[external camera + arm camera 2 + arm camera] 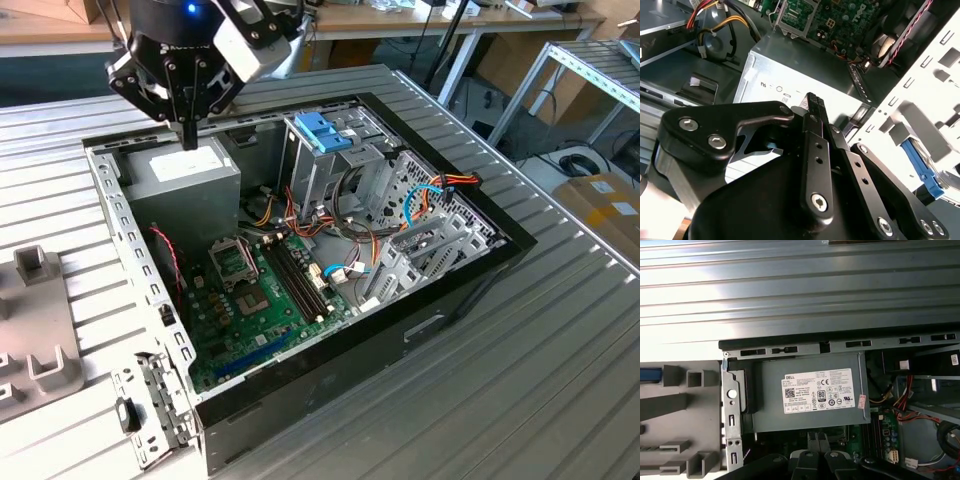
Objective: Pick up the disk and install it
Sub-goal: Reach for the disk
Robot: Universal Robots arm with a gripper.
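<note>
- The ribbed metal table (540,380) carries everything and runs from the near edge to the cluttered benches at the far side.
- An open computer case (128,235) lies flat on it. The side panel is off, and the perforated wall faces the exterior view's left.
- The arm comes down from above at the far-left corner of the case, wrist upright and gripper (188,138) pointing straight down. In the first wrist view the two black fingertips (812,439) are pressed together with nothing between them.
- A grey power-supply box (185,190) sits right under those tips in the far-left corner of the case. The tips are close over its top, but I cannot tell whether they touch it.
- A grey moulded fixture (40,300) stands outside the case, on the exterior view's left.
- A green motherboard (250,300) lies on the case floor, nearer than the box.
- A blue bracket (322,132) sits atop the metal cage, to the exterior view's right of the box.
- The disk (924,169) is mostly hidden. In the second wrist view, its blue carrier edge and a bit of silver metal show beyond the perforated wall. It is outside the case and well apart from the gripper.
- A white label (822,390) on the box top is dense with small black print, a barcode and a row of round marks.
- A small pink sticker (862,401) sits at one corner of the label.
</note>
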